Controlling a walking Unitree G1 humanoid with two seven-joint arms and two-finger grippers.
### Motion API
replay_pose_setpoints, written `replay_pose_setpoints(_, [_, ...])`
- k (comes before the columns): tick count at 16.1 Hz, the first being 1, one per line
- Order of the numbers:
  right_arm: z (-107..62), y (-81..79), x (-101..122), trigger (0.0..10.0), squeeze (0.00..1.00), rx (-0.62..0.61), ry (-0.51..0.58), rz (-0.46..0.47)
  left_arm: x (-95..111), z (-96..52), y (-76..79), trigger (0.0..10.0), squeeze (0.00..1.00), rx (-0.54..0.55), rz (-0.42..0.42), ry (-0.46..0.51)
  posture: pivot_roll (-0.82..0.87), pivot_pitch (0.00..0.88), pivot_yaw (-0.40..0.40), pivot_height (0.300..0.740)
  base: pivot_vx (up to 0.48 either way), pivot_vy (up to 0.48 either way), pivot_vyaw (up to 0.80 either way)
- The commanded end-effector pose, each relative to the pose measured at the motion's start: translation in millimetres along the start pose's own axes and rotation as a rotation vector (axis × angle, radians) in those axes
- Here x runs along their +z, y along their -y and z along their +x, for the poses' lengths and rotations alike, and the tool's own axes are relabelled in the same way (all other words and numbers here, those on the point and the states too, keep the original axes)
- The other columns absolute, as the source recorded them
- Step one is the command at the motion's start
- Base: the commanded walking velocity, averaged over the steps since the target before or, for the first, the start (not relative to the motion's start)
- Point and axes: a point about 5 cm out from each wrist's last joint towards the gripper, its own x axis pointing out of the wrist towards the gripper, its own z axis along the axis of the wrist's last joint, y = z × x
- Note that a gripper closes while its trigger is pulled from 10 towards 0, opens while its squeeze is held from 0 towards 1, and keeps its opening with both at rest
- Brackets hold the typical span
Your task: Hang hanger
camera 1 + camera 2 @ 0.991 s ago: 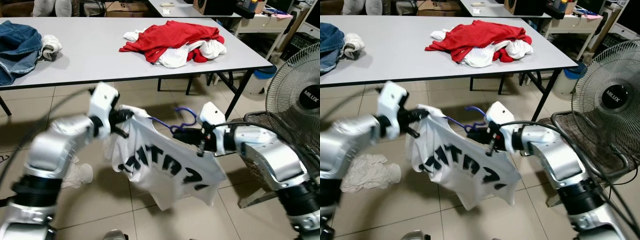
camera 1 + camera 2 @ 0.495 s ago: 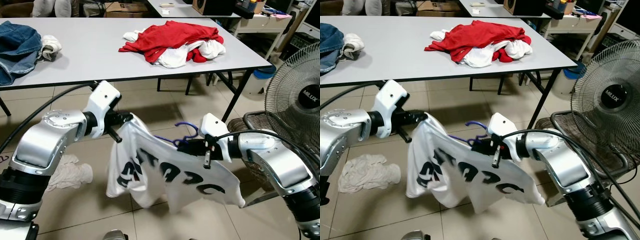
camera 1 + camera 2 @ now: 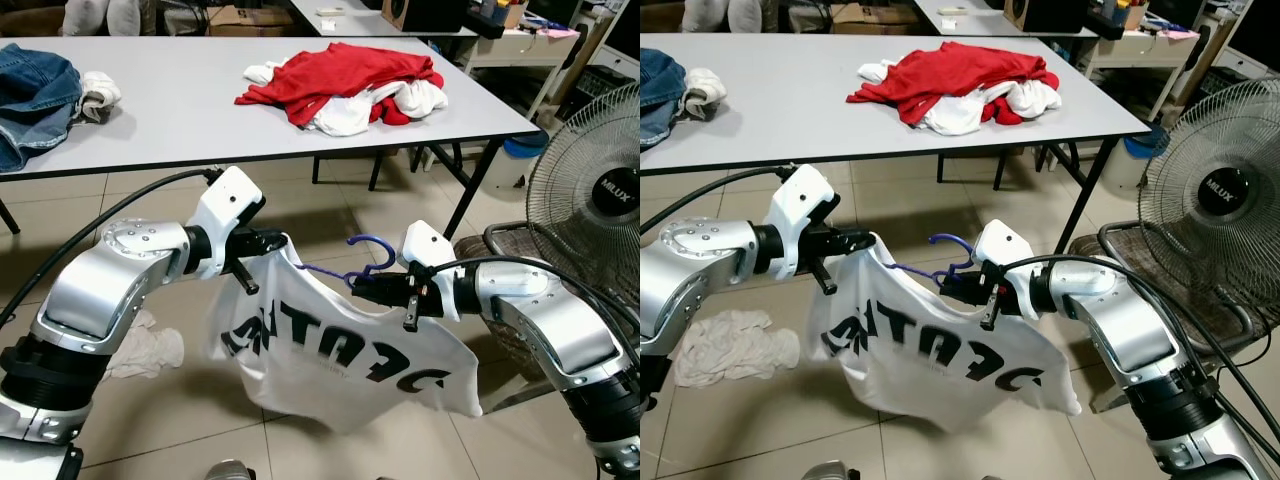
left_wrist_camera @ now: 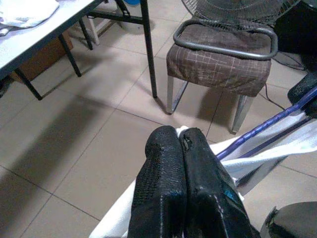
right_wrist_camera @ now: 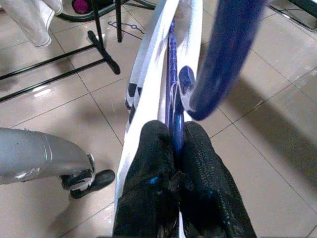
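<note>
At the lower centre of the head view hangs a white T-shirt (image 3: 340,350) with black lettering, spread between the two arms over the tiled floor (image 3: 160,400). The left gripper (image 3: 268,240), mid-left, has its fingers pressed together on the shirt's shoulder edge. The right gripper (image 3: 365,285), just right of centre, has its fingers clamped on the blue hanger (image 3: 355,262), whose hook rises above the shirt's neck while its bar runs inside the cloth. A crumpled white cloth (image 3: 145,345) lies on the floor at lower left. A padded stool (image 4: 220,62) and a standing fan (image 3: 590,195) occupy the right edge. Further back, across the upper frame, a grey table (image 3: 180,110) carries a red and white clothes pile (image 3: 345,85) and folded jeans (image 3: 35,95).
</note>
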Motion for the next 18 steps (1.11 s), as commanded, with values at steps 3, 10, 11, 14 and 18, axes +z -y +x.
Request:
replay_pose_setpoints(3, [-1.8, 5.3, 8.4, 10.0, 0.0, -0.032, 0.025, -0.004, 14.8, -9.1, -6.6, 0.0, 0.0, 0.023, 0.03, 0.034, -0.01, 0.0, -0.059, 0.74, 0.0, 0.0, 0.0])
replay_pose_setpoints(10, [2.5, 2.3, 19.8, 10.0, 0.0, -0.014, 0.1, -0.011, 11.1, 7.5, 14.4, 0.0, 0.0, -0.064, 0.044, 0.008, -0.01, 0.0, -0.051, 0.74, 0.0, 0.0, 0.0])
replay_pose_setpoints(11, [1.9, 3.6, 19.4, 10.0, 0.0, -0.025, 0.097, -0.011, 12.1, 5.2, 13.0, 0.0, 0.0, -0.057, 0.046, 0.005, -0.01, 0.0, -0.051, 0.74, 0.0, 0.0, 0.0])
replay_pose_setpoints(14, [1.4, 6.6, 19.4, 10.0, 0.0, -0.041, 0.099, -0.009, 15.8, -1.3, 8.3, 0.8, 0.0, -0.039, 0.051, 0.005, -0.01, 0.0, -0.049, 0.74, 0.0, 0.0, 0.0])
replay_pose_setpoints(18, [3.0, 8.4, 21.6, 10.0, 0.0, -0.043, 0.11, -0.015, 23.4, 1.8, 13.7, 10.0, 1.0, -0.064, 0.01, 0.061, 0.0, 0.0, -0.05, 0.74, 0.0, 0.0, 0.0])
